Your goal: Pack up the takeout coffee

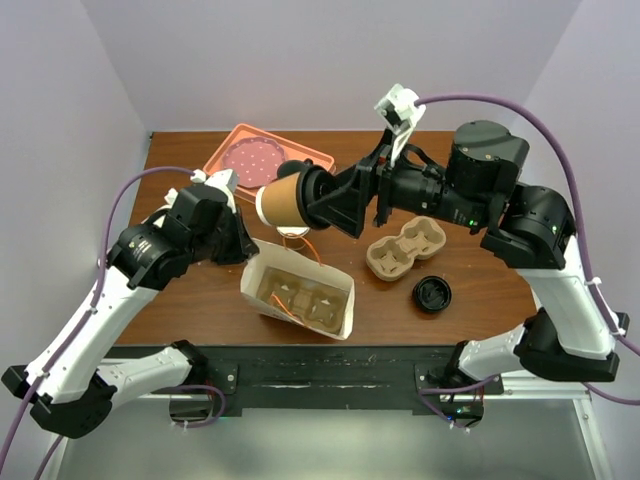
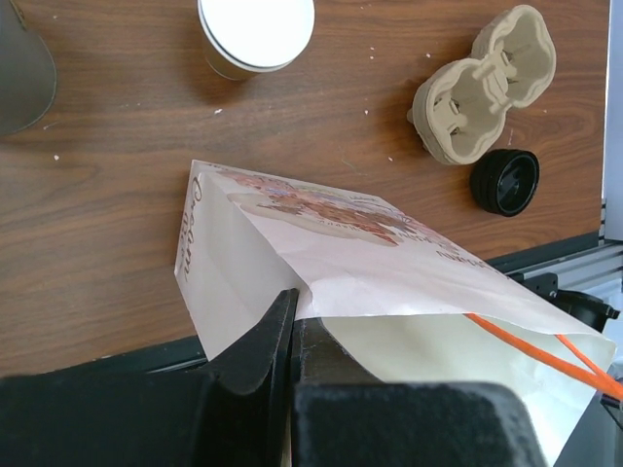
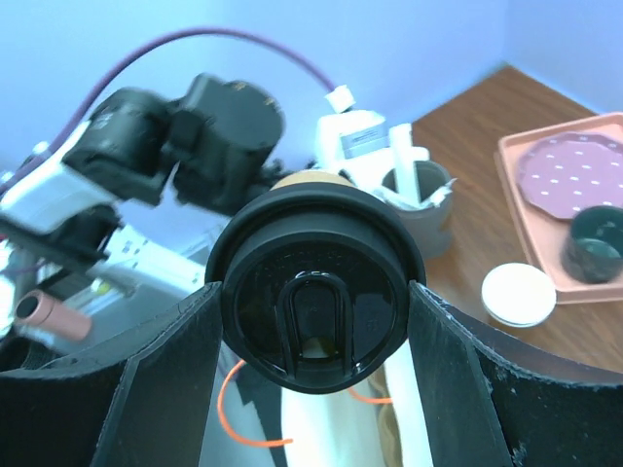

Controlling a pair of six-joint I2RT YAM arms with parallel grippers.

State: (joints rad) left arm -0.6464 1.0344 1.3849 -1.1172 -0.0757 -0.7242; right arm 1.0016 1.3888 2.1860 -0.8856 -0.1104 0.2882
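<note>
The takeout coffee [image 1: 278, 203], a tan paper cup with a black lid [image 3: 313, 287], is held tipped on its side in the air above the mouth of the white paper bag [image 1: 300, 290]. My right gripper [image 1: 305, 198] is shut on it, one finger on each side of the lid [image 3: 313, 331]. The bag [image 2: 321, 253] stands on the table with orange handles, and a pulp insert shows inside it. At the bag's left rim, my left gripper [image 1: 236, 240] is shut on the paper edge [image 2: 292, 313].
A pulp cup carrier [image 1: 405, 248] and a loose black lid [image 1: 433, 294] lie right of the bag. A pink tray [image 1: 262, 155] with a dotted plate and a dark mug [image 3: 596, 243] sits at the back. A white-lidded round container [image 2: 255, 34] and a grey cup [image 3: 419, 195] stand nearby.
</note>
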